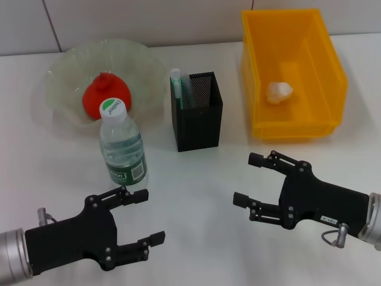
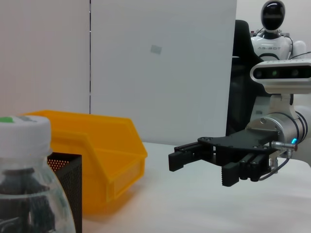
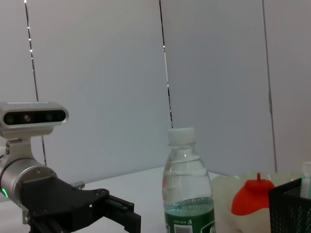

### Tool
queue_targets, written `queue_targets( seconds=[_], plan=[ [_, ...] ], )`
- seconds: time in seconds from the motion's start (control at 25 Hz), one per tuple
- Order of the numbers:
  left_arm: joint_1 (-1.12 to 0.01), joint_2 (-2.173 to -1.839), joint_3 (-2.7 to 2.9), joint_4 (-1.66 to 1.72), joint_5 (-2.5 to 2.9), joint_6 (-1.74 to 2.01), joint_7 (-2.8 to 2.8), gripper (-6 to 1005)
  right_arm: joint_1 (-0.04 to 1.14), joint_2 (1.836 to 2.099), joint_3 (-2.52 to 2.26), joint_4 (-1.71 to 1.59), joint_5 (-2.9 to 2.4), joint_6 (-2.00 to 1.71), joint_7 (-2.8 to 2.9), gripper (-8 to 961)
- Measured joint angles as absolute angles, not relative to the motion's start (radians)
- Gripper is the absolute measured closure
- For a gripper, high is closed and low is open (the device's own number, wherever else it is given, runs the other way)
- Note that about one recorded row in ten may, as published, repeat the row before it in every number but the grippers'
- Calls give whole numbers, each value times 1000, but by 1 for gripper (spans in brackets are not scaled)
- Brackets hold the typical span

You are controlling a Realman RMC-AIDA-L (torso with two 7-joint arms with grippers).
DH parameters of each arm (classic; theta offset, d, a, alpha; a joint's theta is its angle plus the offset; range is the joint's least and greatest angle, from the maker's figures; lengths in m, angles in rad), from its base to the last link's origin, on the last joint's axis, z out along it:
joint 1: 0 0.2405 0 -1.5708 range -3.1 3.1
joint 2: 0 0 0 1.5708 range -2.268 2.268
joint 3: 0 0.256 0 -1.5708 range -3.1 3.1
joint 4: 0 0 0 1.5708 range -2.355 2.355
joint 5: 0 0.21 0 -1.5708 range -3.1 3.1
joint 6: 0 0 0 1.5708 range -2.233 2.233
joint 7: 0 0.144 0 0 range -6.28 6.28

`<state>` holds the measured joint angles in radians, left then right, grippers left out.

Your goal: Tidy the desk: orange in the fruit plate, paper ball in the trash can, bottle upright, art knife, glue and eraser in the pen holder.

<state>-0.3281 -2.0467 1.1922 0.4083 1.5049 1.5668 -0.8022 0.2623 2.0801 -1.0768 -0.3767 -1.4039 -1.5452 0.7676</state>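
One clear plastic bottle (image 1: 122, 145) upright | black mesh pen holder (image 1: 197, 111) square

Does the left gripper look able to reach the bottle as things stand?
Probably yes: the left gripper is open just in front of the upright bottle, with only bare table between them.

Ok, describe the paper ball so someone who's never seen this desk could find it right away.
Find the big yellow bin at the table's far right. The paper ball lies alone on its floor, a small crumpled white lump, the only thing inside, unlike the black mesh pen holder beside the bin.
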Motion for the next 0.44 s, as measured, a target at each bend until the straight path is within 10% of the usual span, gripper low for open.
queue_targets(
  seconds=[0.44],
  plan=[
    [-328, -2045, 1193, 412, 1505, 1569, -813, 217, 264, 2080, -1077, -368, -1418, -1544, 768, 116]
  ],
)
